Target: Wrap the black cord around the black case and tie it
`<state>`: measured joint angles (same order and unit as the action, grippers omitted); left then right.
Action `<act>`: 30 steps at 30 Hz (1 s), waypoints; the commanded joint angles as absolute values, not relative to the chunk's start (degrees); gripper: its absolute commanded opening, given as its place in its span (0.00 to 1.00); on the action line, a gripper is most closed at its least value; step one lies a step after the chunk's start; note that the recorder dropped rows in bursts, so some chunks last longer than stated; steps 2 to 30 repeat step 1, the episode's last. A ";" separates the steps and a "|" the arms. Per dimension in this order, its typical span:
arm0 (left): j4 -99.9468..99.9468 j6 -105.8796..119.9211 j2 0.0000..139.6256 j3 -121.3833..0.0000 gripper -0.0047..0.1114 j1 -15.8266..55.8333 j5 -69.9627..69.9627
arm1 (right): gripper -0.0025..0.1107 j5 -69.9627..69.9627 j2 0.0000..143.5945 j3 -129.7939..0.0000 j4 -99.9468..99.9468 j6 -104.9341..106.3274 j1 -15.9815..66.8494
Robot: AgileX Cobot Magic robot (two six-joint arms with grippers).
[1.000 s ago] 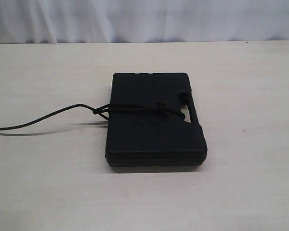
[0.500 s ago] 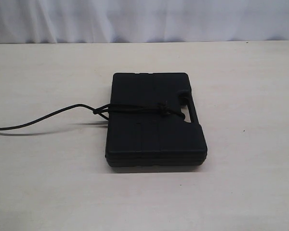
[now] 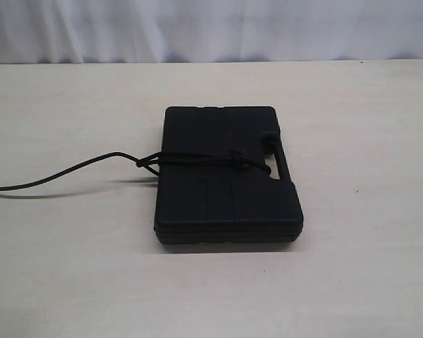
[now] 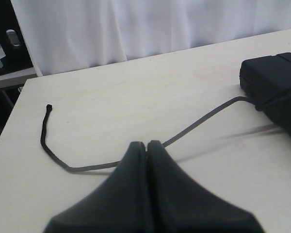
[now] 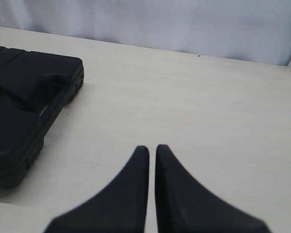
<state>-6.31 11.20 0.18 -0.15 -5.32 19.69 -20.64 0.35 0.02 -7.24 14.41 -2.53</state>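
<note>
black cord [image 3: 197, 160] knotted round black case [image 3: 229, 201]; l fingers [image 4: 131, 187] & r fingers [image 5: 136, 187] both together.

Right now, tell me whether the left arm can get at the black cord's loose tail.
Probably yes. The black cord trails its tail over bare table right in front of the left pincer, with nothing else between them. The pincer is shut, so it must open first.

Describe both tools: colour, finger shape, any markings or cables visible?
The left tool and right tool look alike. Each has two matte black fingers, broad at the base and curving to narrow rounded tips. No markings, cables or arm links show in any view.
</note>
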 commanded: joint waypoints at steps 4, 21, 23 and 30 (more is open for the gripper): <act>-6.21 10.68 0.00 0.00 0.04 -5.42 18.93 | 0.06 -20.48 0.00 0.00 -6.79 14.81 -2.51; -6.21 10.68 0.00 0.00 0.04 -5.42 18.93 | 0.06 -20.48 0.00 0.00 -6.79 14.81 -2.51; -6.21 10.68 0.00 0.00 0.04 -5.42 18.93 | 0.06 -20.48 0.00 0.00 -6.79 14.81 -2.51; -6.21 10.68 0.00 0.00 0.04 -5.42 18.93 | 0.06 -20.48 0.00 0.00 -6.79 14.81 -2.51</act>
